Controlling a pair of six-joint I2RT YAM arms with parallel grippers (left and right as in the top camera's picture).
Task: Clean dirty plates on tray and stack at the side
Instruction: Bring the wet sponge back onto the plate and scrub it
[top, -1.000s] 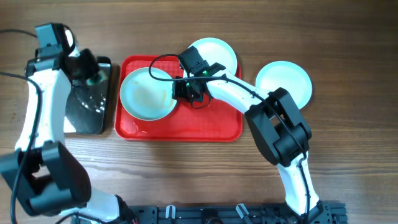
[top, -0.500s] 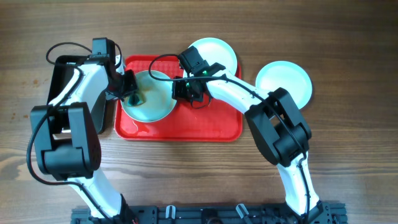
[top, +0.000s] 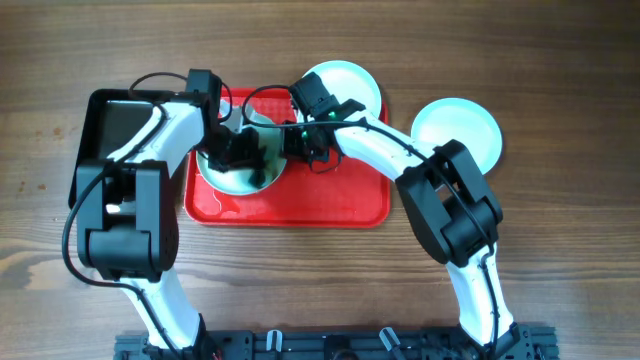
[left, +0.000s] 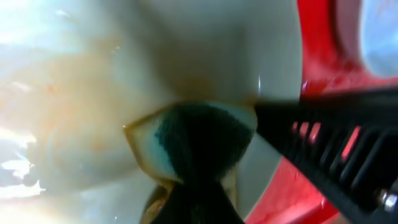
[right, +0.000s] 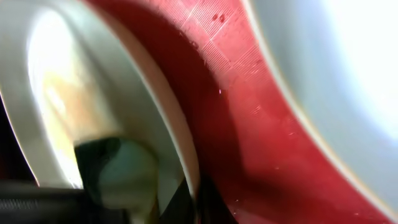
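Left hand (top: 240, 152) has left the black tray (top: 110, 125). It's now over the red tray (top: 300, 205), pinching a green-yellow sponge (left: 199, 140) against the smeared plate (top: 232, 182). Right hand (top: 298, 145) hasn't moved, clamped on that plate's right rim. Count: 2 trays, black just left of red. 3 plates: smeared one in the red tray, second plate (top: 350, 85) at its far right corner, third plate (top: 457, 130) right of that on the surface (top: 560, 250).
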